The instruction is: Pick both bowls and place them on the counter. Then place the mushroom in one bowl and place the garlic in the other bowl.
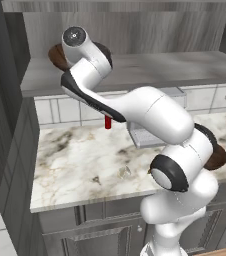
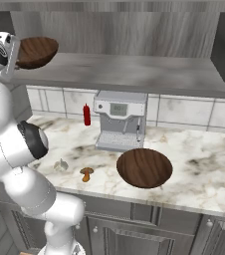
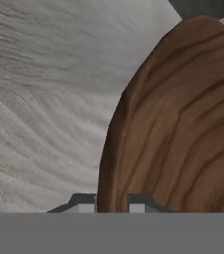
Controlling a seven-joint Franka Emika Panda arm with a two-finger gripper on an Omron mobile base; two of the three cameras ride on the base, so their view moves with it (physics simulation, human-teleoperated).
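Spanning the near foreground, the marble counter [image 2: 194,164] already carries one wooden bowl [image 2: 144,168], right of the espresso machine [image 2: 119,124]. The second bowl [image 2: 35,51] sits far left on the grey shelf [image 2: 134,72] (rim between the fingertips) — the gripper [image 3: 111,202] is pinching it — so counter lies below, nearer. Mushroom [image 2: 86,173] and garlic [image 2: 60,165] wait near-left.

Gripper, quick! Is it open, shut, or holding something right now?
Gripper: shut on the rim of the bowl up on the shelf.
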